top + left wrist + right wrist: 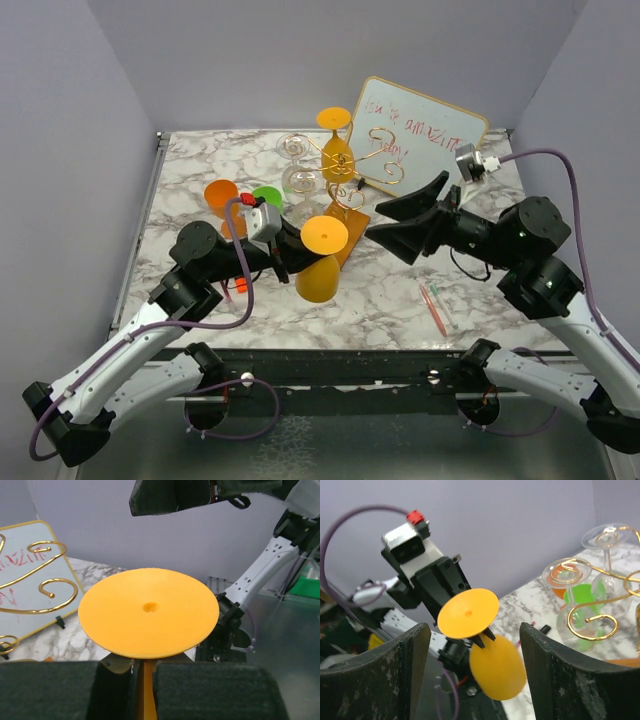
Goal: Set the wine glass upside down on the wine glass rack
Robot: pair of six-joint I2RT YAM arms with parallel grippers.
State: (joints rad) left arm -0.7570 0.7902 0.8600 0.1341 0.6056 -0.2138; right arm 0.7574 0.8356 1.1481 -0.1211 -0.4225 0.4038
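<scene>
Left end effector (303, 256) pinching stem of inverted wine glass (318, 281), beside wine glass rack (347, 188), right end effector (384, 221) spread

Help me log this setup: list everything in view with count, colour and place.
wine glass rack: one, gold wire, wooden base, mid-table
held wine glass: one, orange, inverted, before the rack
orange hung glass: one, inverted on the rack
clear hung glasses: two, rack's left arms
orange cup: one, left of rack
green cup: one, beside orange cup
whiteboard: one, white, red writing, behind rack
pens: apparently two, red and green, front right
table: one, marbled
left hand: black, shut on held glass's stem
right hand: black, open, right of held glass
</scene>
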